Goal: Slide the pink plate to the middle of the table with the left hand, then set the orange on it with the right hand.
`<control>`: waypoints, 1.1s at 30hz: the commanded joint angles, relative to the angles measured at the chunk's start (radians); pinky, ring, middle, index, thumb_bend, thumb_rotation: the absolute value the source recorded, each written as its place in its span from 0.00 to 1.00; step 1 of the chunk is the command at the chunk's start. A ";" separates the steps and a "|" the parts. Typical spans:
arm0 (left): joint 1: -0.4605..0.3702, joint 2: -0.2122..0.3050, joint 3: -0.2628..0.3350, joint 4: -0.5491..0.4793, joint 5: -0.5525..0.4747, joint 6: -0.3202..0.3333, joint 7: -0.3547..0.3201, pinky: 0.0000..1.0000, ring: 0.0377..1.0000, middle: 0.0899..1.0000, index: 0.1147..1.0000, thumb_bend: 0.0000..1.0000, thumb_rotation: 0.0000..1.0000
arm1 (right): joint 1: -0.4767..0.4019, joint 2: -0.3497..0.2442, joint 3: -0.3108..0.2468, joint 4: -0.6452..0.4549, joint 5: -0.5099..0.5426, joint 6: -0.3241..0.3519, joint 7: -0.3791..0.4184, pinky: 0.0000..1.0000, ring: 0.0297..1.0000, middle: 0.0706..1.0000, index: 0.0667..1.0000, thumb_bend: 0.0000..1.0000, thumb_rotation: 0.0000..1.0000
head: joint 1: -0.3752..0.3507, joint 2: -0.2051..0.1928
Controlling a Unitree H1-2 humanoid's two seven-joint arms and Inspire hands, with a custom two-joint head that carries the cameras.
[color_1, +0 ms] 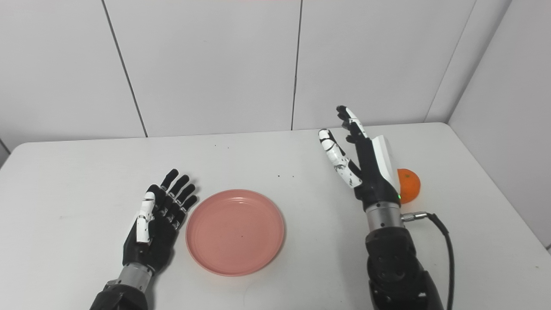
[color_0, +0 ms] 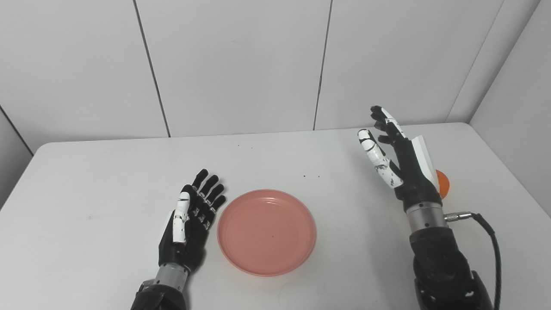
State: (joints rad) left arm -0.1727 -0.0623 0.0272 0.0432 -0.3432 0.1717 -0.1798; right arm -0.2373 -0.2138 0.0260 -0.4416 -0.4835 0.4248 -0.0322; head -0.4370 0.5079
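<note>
from my right eye view i get the round orange fruit (color_1: 409,185) as a good half sphere with a dull, dimpled skin, sitting on the smooth white surface (color_1: 64,241) just beside the right hand (color_1: 366,165) on its outer side; from my left eye view the same fruit is cut down to a thin orange sliver behind that hand's white back shell. i count one orange, one shallow round pink plastic plate (color_0: 267,231), two hands, and a few tiny dark specks on the surface beyond the plate. the plate is glossy, with faint concentric rings inside a low raised rim, and it lies flat near the front middle of the surface, empty. my left hand (color_0: 189,224), black with white thumb plating, is turned palm toward the plate with fingers spread and straight, gripping nothing, just beside the plate's left rim; i cannot tell whether the fingertips touch it. my right hand stands raised on edge, fingers pointing away from me and spread from the white thumb, holding nothing, well apart from the plate. a black cable (color_1: 445,254) plugs into a metal connector at its silver wrist collar and curves down past the black forearm. behind the surface stand plain white wall panels (color_0: 232,64) with dark seams.
</note>
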 commanded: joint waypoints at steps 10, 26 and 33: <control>0.016 0.040 0.037 0.087 -0.046 -0.015 -0.043 0.96 0.94 0.94 0.94 0.32 1.00 | -0.055 -0.075 -0.075 -0.031 -0.212 0.035 -0.009 0.78 0.85 0.87 0.90 0.81 0.56 | -0.075 -0.044; 0.003 0.076 0.057 0.094 -0.067 0.009 -0.055 0.99 0.96 0.97 0.96 0.30 1.00 | -0.009 -0.137 -0.165 0.070 -0.263 0.009 -0.041 0.77 0.86 0.90 0.91 0.88 0.44 | -0.140 -0.050; 0.001 0.084 0.061 0.096 -0.071 0.011 -0.058 1.00 0.97 0.98 0.98 0.30 1.00 | -0.002 -0.153 -0.175 0.114 -0.270 0.026 -0.036 0.75 0.85 0.89 0.91 0.92 0.45 | -0.158 -0.050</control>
State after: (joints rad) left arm -0.1946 0.0072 0.0811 0.1021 -0.4114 0.1376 -0.2478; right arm -0.2161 -0.3370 -0.1334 -0.3126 -0.7413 0.4572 -0.0531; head -0.5906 0.4541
